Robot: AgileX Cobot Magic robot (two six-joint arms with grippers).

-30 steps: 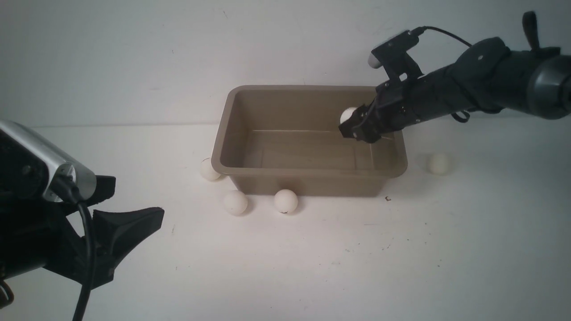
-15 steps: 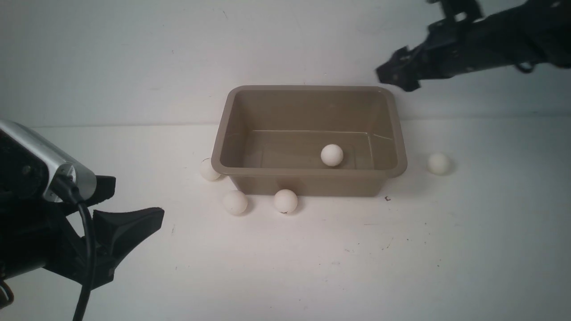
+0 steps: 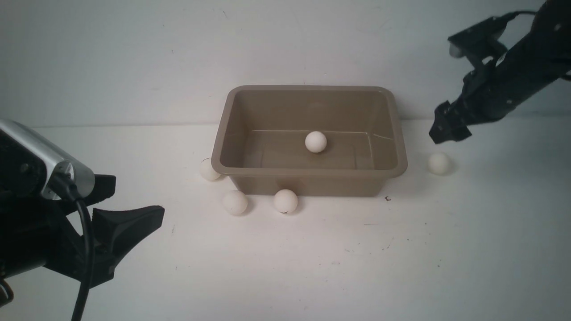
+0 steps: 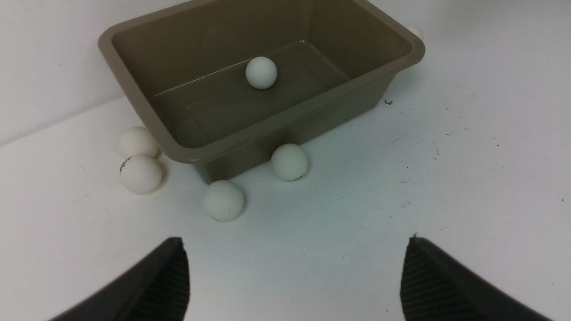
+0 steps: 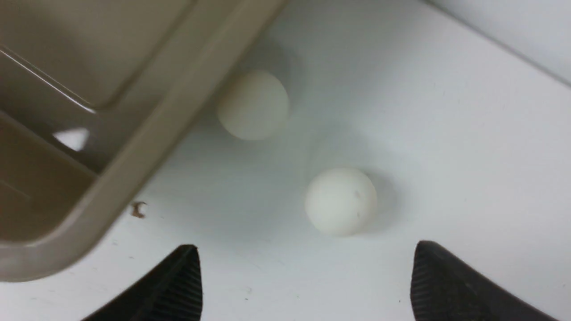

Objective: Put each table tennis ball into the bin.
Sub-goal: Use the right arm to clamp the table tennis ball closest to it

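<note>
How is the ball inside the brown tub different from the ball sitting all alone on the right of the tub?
The inside ball lies on the floor of the bin; the lone ball lies on the white table, to the bin's right. No gripper is near the inside ball; the open right gripper hangs close to the lone ball. Both are small, white and round.

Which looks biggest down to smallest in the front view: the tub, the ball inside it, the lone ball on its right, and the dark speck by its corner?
1. The bin, by far.
2. The ball in the bin and the lone ball: alike in size, not ranked.
3. The dark speck.
</note>
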